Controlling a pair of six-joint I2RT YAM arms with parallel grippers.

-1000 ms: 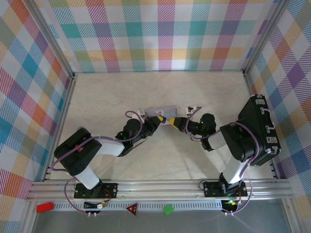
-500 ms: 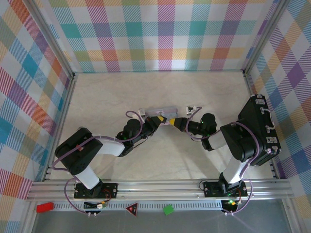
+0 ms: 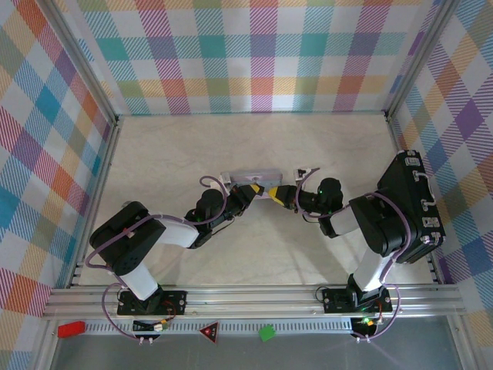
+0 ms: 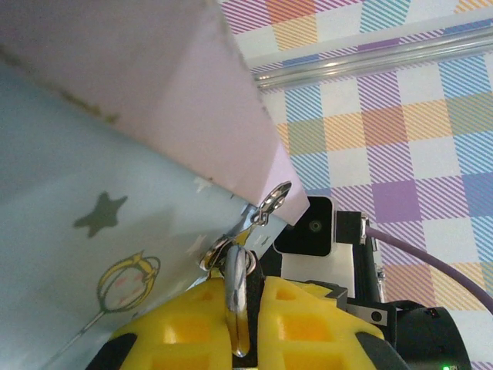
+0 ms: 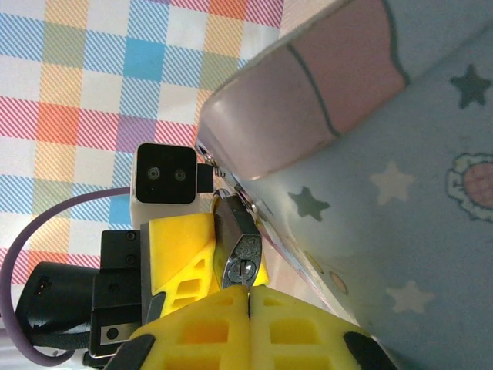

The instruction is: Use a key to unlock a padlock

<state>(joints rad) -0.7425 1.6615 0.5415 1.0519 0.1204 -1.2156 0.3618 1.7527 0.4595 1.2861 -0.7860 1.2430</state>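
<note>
I look down from the top and see my two arms meet in the middle of the table [image 3: 154, 154]. The left gripper [image 3: 253, 188] and the right gripper [image 3: 280, 193] point at each other, tip close to tip, just beside the tin box [image 3: 248, 176].

From the right wrist I see the padlock [image 5: 237, 235] just past the tips of the right gripper. Its keyhole end faces my yellow fingers [image 5: 208, 324]. Those fingers are pressed tight together, with no gap. The key is too small for me to pick out between them. The top of the padlock goes up to the edge of the tin box, right under the pink lid [image 5: 308, 85].

From the left wrist I see a thin bit of the padlock squeezed between the left gripper's two yellow fingers, so that gripper is clamped on it. Just above the fingertips a small silver clasp [image 4: 271, 202] sticks out from the edge of the tin box.
</note>
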